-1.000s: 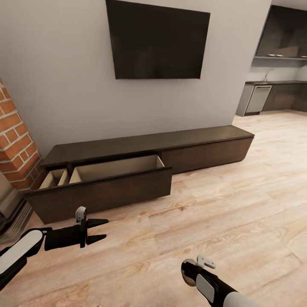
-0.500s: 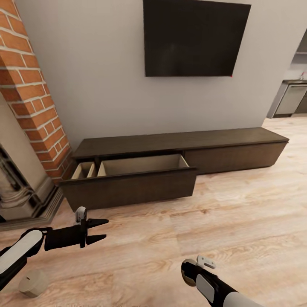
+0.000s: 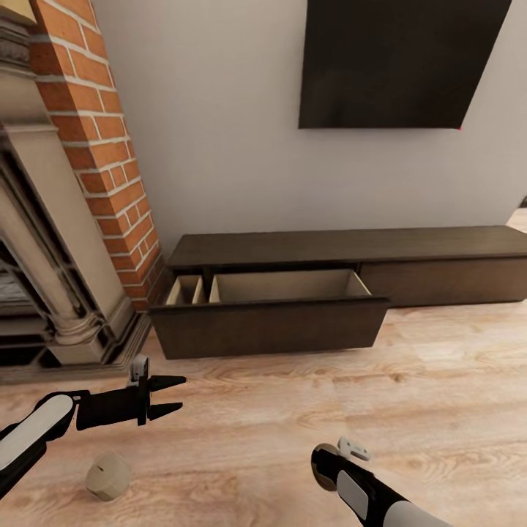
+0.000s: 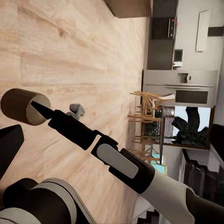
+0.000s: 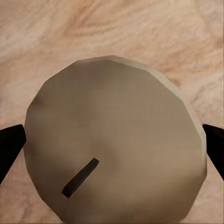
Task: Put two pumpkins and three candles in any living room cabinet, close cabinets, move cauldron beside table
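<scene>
The dark brown cabinet [image 3: 351, 249] runs along the wall, and its left drawer [image 3: 271, 326] is pulled out, showing a pale, bare interior. One beige candle [image 3: 108, 476] lies on the floor, below and left of my left gripper [image 3: 176, 395], which is open and holds nothing. My right gripper [image 3: 322, 468] hangs low over the floor, shut on another candle [image 5: 114, 140] whose top with its dark wick sits between the fingertips [image 5: 9, 144]. That held candle [image 4: 21, 106] also shows in the left wrist view. The pumpkins and the cauldron are out of view.
A stone-coloured fireplace [image 3: 44, 256] and a red brick column [image 3: 102, 146] stand at the left. A black TV [image 3: 395, 62] hangs on the wall above the cabinet. Wooden floor [image 3: 410, 395] stretches in front of the drawer.
The camera has swung left: the cabinet sits further right in the picture, and the fireplace and the floor candle have come into view. Both arms keep their pose.
</scene>
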Tool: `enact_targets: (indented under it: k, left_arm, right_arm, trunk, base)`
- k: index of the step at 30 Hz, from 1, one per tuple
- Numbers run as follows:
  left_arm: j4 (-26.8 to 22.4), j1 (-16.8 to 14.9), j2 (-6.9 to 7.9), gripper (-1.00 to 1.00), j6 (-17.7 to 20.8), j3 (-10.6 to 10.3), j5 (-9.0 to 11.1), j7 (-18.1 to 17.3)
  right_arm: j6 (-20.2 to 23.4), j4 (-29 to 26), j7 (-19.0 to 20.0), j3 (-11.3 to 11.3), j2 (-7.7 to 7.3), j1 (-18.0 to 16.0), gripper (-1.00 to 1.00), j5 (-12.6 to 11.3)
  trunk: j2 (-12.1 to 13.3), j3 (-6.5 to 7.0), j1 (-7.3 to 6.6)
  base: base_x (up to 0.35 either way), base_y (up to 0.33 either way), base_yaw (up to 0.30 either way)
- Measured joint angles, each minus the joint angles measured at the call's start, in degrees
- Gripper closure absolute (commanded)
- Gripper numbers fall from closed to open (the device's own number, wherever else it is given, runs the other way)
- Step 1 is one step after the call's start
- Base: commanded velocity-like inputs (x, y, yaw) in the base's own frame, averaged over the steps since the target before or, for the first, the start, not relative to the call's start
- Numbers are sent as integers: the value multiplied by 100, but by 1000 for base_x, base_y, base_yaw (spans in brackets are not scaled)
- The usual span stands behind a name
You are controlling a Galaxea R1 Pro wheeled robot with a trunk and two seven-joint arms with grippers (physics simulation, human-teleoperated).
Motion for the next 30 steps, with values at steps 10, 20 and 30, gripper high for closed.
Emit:
enact_targets:
  k: [10, 20, 30]
  left_arm:
    - [1, -1, 0, -100, 0, -1, 7, 0]
    - [0, 0, 0, -100, 0, 0, 9, 0]
    - [136, 0, 0, -100, 0, 4, -27, 5]
  right_arm:
    - [20, -2, 189, -2, 0, 0, 100, -8]
    - [28, 1, 439, -5, -1, 0, 100, 0]
    - [21, 1, 441, -6, -1, 0, 100, 2]
  trunk:
    - [0, -1, 1]
    - [0, -1, 2]
    - [0, -1, 2]
  base:
    - [50, 285, 2]
    - [0, 290, 0]
    - [0, 256, 0]
